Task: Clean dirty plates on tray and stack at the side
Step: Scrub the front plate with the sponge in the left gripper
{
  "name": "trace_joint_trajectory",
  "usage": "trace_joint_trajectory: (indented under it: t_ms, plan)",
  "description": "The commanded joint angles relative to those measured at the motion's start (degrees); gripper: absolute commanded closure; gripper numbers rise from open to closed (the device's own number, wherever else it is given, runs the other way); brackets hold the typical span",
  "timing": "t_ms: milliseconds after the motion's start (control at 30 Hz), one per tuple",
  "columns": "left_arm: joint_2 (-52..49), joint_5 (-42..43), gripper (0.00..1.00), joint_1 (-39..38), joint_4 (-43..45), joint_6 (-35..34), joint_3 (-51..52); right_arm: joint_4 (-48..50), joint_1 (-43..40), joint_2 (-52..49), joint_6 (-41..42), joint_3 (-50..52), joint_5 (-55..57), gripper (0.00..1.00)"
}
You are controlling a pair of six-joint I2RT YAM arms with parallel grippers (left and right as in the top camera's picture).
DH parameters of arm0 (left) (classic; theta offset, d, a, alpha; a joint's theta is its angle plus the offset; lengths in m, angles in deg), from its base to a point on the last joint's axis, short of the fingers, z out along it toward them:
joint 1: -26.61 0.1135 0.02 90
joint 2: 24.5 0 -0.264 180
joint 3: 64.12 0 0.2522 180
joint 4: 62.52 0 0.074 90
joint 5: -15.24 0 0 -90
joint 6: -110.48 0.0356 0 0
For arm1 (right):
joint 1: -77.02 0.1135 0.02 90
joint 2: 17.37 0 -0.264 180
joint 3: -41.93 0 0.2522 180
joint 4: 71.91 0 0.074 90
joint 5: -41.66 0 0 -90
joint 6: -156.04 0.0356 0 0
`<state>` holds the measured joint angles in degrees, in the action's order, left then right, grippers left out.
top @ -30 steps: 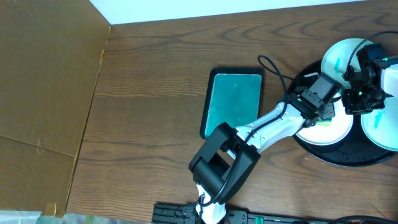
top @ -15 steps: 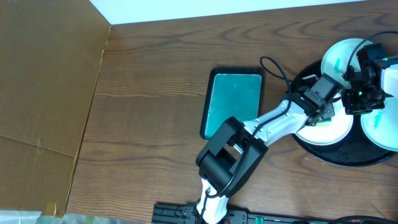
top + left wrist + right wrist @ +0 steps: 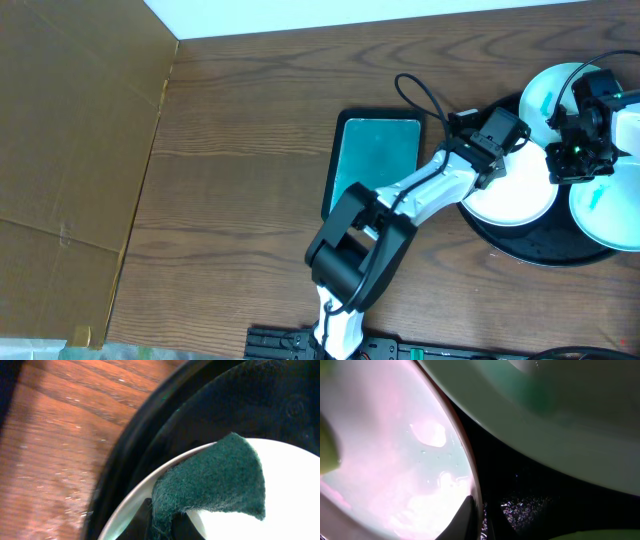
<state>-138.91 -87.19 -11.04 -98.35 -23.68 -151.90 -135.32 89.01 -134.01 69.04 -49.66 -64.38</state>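
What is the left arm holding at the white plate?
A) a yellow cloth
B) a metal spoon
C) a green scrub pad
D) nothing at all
C: the left wrist view shows a dark green pad pinched in the left tool, lying over the rim of the plate.

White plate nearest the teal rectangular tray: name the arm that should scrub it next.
Left. The left gripper holds the dark green scouring pad over that round white plate; the right gripper has no pad.

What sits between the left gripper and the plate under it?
A dark green scouring pad, pinched in the left gripper and draped over the edge of the plate, close to the rim of the tray. The left wrist view shows it.
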Motion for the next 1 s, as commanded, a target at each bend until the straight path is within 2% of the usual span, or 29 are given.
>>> trace_joint_trajectory:
  t_ms: [0, 133, 333, 433, 800, 867, 967]
  plan:
    - [6.2, -7.7, 0.93, 1.9, 0.1, 2.8, 1.1, 0.0, 0.1, -0.8, -0.3, 0.5, 2.5, 0.93]
    - [11.0, -5.0, 0.93, 1.9, 0.7, 2.8, 1.1, 0.2, 0.1, -0.8, -0.3, 0.5, 2.4, 0.93]
    - [9.1, 14.4, 0.93, 1.7, 2.3, 2.8, 1.2, 0.6, 0.1, -0.8, -0.3, 0.5, 2.4, 0.93]
    - [5.8, 20.1, 0.93, 1.0, 3.4, 2.8, 1.2, 0.6, 0.1, -0.8, -0.3, 0.5, 2.4, 0.92]
    - [-4.4, 24.4, 0.93, 0.6, 4.7, 3.3, 1.2, 0.6, 0.1, -0.8, -0.3, 0.5, 2.4, 0.94]
    - [-4.7, 22.7, 0.93, 0.6, 4.8, 6.4, 1.2, 0.6, 0.1, -0.8, -0.3, 0.5, 2.4, 0.95]
    - [-4.5, 15.6, 0.93, 0.7, 4.5, 11.1, 1.2, 0.6, 0.1, -0.8, -0.3, 0.5, 2.5, 0.97]
